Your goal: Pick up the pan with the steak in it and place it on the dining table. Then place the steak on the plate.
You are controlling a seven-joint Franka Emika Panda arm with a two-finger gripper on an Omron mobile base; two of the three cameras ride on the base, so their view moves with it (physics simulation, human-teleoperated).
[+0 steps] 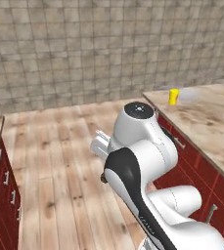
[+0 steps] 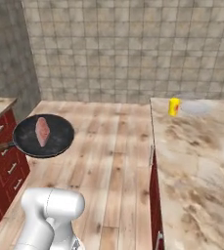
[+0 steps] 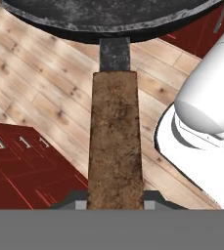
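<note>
My pincer (image 3: 115, 205) grips the pan (image 2: 44, 135) by its handle (image 3: 115, 141); I keep it level so the steak (image 2: 43, 131) stays central until I reach the dining table (image 2: 201, 161).

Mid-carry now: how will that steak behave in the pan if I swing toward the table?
The steak lies loose and flat in the pan, so it will probably slide if tilted. The low rim may not stop it. Held only by the handle, far from the bowl, the pan could droop.

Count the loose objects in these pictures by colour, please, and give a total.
Black: 1, round black frying pan with brown handle
Pinkish-red: 1, flat raw steak in it
Yellow: 1, small yellow object on marbled stone top
Clear, pale: 1, plate beside the yellow object
Total: 4
</note>
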